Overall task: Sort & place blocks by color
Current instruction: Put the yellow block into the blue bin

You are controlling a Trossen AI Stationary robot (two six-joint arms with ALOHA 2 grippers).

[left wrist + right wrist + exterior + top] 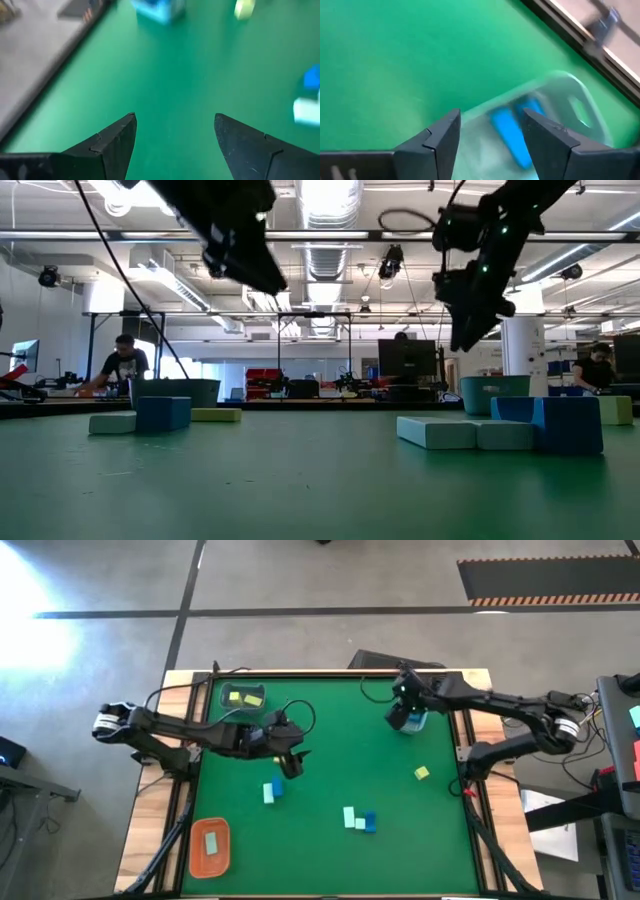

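The right gripper, jaws open, hangs over blue blocks in a grey-blue plastic tray near the tabletop's far right corner, while the left gripper moves open-jawed mid-tabletop.

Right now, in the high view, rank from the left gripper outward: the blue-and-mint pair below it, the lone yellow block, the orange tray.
From the left gripper:
1. Blue-and-mint pair, just below it.
2. Orange tray, bottom-left corner.
3. Lone yellow block, right side.
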